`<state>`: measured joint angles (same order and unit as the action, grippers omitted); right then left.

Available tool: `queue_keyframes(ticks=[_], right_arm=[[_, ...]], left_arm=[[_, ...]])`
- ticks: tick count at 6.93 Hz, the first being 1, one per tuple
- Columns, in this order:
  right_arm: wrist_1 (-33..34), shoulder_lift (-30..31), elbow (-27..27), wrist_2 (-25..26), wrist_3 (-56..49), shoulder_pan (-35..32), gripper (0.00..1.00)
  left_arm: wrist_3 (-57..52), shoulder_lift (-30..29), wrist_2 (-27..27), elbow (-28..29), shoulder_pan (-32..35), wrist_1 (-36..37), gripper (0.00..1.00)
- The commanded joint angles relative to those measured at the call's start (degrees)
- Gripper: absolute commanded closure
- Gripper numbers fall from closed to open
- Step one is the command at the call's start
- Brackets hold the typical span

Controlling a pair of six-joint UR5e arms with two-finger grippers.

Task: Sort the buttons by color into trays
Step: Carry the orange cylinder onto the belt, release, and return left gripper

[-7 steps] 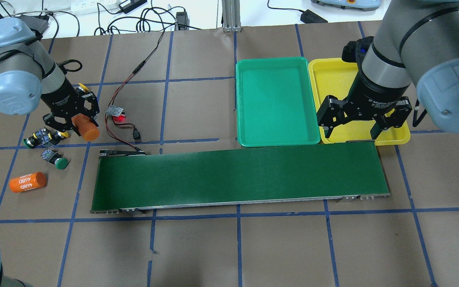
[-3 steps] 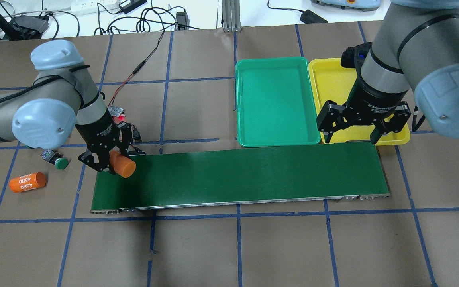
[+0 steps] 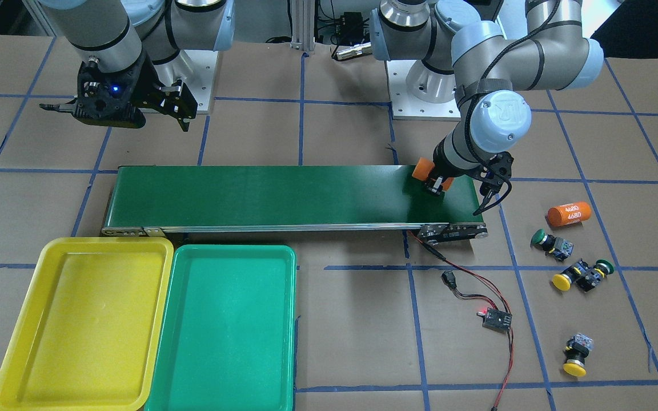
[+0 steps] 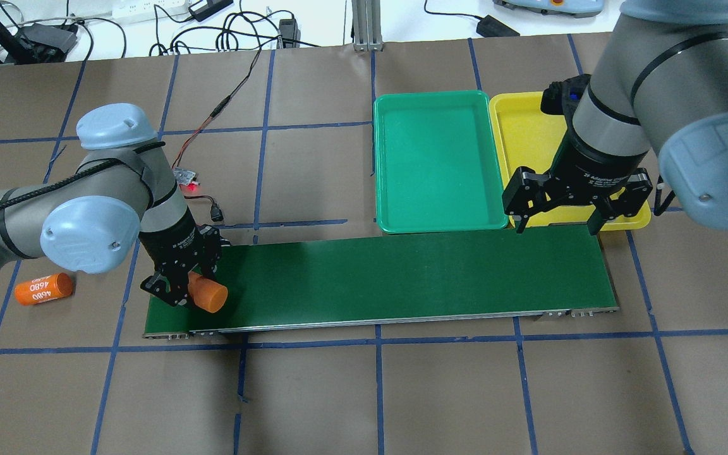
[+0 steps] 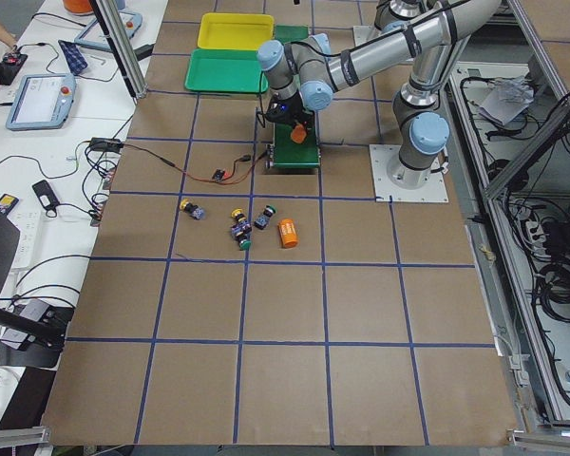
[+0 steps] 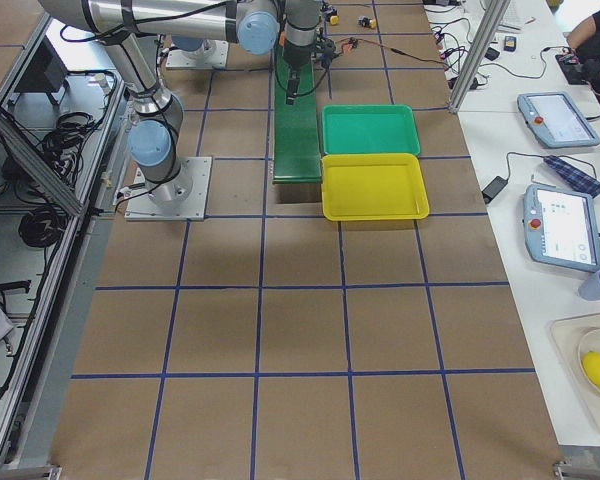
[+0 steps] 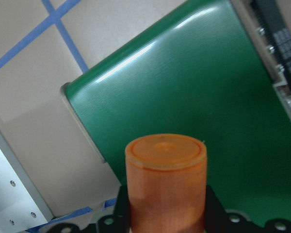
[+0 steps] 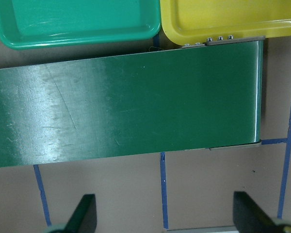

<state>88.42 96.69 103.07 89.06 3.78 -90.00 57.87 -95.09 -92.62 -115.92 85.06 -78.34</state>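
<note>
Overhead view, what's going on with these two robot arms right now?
The left gripper holds an orange cylinder over one end of the green conveyor belt. The right gripper hangs open above the other end, beside the green tray and yellow tray, both empty. The four buttons lie on the table, unsorted.

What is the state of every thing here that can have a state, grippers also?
left gripper: shut on orange cylinder, above the conveyor belt end.
right gripper: open, empty.
yellow tray: empty.
green tray: empty.
buttons: all four loose on the table, unsorted.
other orange cylinder: lying on its side on the table.
circuit board: red light on.
</note>
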Motion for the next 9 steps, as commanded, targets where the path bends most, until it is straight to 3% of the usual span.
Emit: queue_keyframes(ticks=[1, 2, 3, 4, 5, 6, 7, 9], right_arm=[[0.0, 0.2, 0.6, -0.1, 0.0, 0.0, 0.00], [0.2, 0.4, 1.3, -0.1, 0.0, 0.0, 0.00], [0.4, 0.6, 1.3, -0.2, 0.0, 0.0, 0.00], [0.4, 0.5, 1.4, -0.2, -0.1, 0.0, 0.00], [0.4, 0.6, 1.4, -0.2, -0.1, 0.0, 0.00], [0.4, 0.5, 1.4, -0.3, -0.1, 0.0, 0.00], [0.4, 0.6, 1.4, -0.3, -0.1, 0.0, 0.00], [0.3, 0.6, 1.4, -0.2, -0.1, 0.0, 0.00]], left_arm=[[-3.2, -1.4, -0.6, 0.2, -0.4, 7.7, 0.08], [-4.2, -0.6, -0.6, 1.0, -0.7, 7.8, 0.04], [-13.5, 0.8, -2.4, 3.7, -1.2, 6.4, 0.03], [-29.0, 1.2, -9.4, 5.2, -4.6, 4.4, 0.00], [-45.3, 1.1, -10.7, 5.4, -13.1, 5.3, 0.00], [-58.4, -1.2, -10.6, 5.1, -20.8, 9.0, 0.00], [-69.4, -4.2, -10.1, 5.7, -25.0, 18.0, 0.00], [-77.5, -9.4, -6.8, 4.2, -26.1, 27.8, 0.00]])
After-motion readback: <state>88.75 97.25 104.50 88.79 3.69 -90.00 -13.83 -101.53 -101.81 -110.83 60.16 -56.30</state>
